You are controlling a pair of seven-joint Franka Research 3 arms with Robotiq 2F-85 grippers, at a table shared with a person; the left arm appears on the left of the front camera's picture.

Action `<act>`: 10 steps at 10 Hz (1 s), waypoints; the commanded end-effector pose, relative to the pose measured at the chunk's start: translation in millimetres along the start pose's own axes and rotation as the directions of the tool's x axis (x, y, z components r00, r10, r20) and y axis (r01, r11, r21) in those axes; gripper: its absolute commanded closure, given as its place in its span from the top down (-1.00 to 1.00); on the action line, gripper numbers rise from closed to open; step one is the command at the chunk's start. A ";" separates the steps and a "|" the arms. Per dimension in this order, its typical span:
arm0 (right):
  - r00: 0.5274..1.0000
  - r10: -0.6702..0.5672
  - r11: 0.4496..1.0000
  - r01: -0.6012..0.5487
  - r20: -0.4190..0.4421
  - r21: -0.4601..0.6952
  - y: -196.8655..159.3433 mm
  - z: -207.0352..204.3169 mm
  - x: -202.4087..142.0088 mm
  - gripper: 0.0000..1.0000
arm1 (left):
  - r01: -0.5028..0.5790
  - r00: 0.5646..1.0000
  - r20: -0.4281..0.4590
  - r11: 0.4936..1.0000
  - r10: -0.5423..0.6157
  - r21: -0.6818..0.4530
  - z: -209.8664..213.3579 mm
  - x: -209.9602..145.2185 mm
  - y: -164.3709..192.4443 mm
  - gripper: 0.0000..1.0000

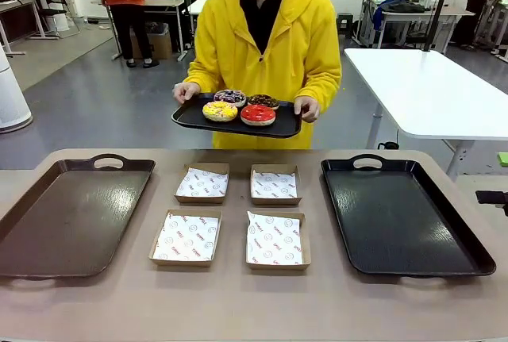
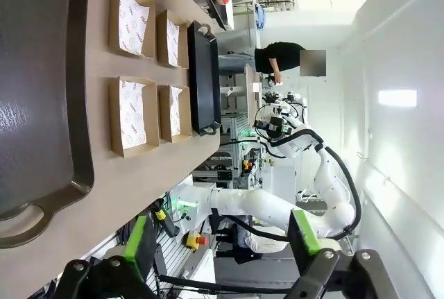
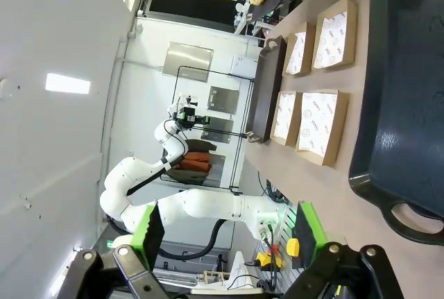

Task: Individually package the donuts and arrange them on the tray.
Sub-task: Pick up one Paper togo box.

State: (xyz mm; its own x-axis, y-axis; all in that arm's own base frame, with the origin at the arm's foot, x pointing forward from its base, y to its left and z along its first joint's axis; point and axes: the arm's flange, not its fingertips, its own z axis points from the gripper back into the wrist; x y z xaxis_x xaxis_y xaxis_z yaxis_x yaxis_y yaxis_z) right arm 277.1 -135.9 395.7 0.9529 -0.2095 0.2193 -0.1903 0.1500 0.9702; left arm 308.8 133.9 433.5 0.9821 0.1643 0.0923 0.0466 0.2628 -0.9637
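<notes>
Person (image 1: 262,40) holds black tray (image 1: 187,117); four donuts (image 1: 258,114), seemingly touching.

The table (image 1: 238,302) top is matt and smooth. At its left edge the brown tray (image 1: 63,223) looks like plastic with a dull grained sheen; the black tray (image 1: 397,215) at the right edge shines more. Four boxes (image 1: 202,183) between them are matt cardboard, lined with printed paper (image 1: 274,240). The red-glazed donut (image 1: 258,114) is glossy; the yellow-iced donut (image 1: 220,110) duller.
</notes>
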 end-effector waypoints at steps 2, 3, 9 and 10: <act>1.000 0.005 1.000 -0.005 0.005 0.014 0.0 1.1 0.1 1.00 | 0.011 1.000 0.014 1.000 -0.010 -0.012 1.3 1.9 -0.6 1.00; 1.000 0.005 1.000 -0.005 0.005 0.014 0.0 1.1 0.1 1.00 | 0.011 1.000 0.014 1.000 -0.010 -0.012 1.3 1.9 -0.6 1.00; 1.000 0.005 1.000 -0.005 0.005 0.014 0.0 1.1 0.1 1.00 | 0.011 1.000 0.014 1.000 -0.010 -0.012 1.3 1.9 -0.6 1.00; 1.000 0.005 1.000 -0.005 0.005 0.014 0.0 1.1 0.1 1.00 | 0.011 1.000 0.014 1.000 -0.010 -0.012 1.3 1.9 -0.6 1.00</act>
State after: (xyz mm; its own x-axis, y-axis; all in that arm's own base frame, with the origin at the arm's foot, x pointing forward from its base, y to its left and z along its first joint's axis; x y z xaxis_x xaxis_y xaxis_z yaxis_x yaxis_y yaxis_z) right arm 277.2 -135.7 395.7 0.9531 -0.2089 0.2191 -0.1902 0.1501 0.9702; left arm 309.0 133.5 433.5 0.9823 0.1634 0.0919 0.0462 0.2640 -0.9634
